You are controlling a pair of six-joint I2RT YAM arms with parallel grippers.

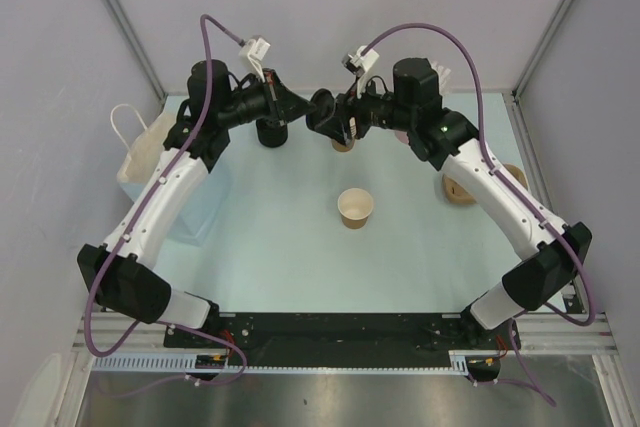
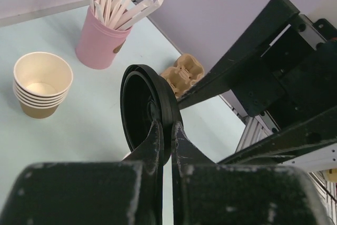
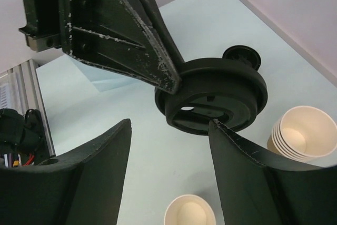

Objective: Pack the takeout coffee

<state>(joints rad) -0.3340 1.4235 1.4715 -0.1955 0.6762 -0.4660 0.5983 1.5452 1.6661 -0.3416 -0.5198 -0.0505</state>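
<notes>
The takeout coffee stands in two pieces. Its brown paper cup sits open and lidless mid-table, and shows at the bottom edge of the right wrist view. Its black lid hangs in the air at the back, with my left gripper shut on its rim and holding it on edge. In the top view the left gripper and the lid meet my right gripper. The right gripper is open around the lid, and its right fingertip is at the lid's lower rim.
A stack of lidless brown cups stands just under the grippers. A pink cup of white sticks is at the back. Cardboard carriers lie right, black lids back left, and a light-blue paper bag far left.
</notes>
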